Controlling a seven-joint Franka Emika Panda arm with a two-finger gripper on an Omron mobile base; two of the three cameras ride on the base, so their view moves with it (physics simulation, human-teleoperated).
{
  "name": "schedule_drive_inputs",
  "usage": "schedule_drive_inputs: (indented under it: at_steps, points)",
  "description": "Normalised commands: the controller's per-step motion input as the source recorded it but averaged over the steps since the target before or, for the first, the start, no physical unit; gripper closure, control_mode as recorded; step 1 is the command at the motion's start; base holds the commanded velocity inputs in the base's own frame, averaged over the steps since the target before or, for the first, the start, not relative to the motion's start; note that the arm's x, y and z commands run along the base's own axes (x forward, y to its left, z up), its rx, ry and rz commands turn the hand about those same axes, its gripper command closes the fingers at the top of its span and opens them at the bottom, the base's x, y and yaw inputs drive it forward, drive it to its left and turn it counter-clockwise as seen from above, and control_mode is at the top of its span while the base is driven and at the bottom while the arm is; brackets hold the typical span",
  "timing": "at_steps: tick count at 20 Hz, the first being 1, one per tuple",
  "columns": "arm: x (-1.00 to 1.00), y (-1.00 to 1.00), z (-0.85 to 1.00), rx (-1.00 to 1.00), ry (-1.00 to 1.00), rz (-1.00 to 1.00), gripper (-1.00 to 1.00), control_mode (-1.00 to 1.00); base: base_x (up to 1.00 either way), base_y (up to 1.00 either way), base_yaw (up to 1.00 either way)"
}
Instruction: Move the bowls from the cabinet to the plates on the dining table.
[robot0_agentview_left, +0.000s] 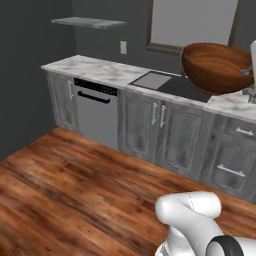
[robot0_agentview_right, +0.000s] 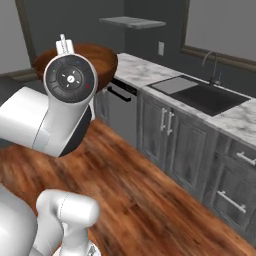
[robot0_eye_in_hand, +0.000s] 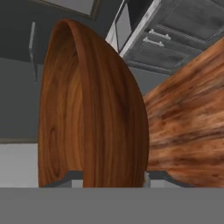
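1. Bowl (robot0_agentview_left: 216, 67), brown, rides high at two o'clock, above the sink (robot0_agentview_right: 200, 95).
2. Jaws grip its rim, one finger (robot0_eye_in_hand: 65, 178) inside.
3. Risk: tilted bowl slips during a sharp swing.

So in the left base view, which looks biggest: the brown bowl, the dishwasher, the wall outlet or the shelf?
1. Brown bowl, though it is held up near the camera, so it looks larger than it is
2. Dishwasher
3. Shelf, long but thin
4. Wall outlet, smallest by far
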Motion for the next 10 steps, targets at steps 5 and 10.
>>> schedule_drive_inputs:
  at_steps: [5, 10]
  points:
    - [0.0, 0.0, 0.0, 0.0, 0.0, 0.0, 1.0, 1.0, 0.61, -0.32, 0.0]
    - [0.0, 0.0, 0.0, 0.0, 0.0, 0.0, 1.0, 1.0, 0.61, -0.36, 0.0]
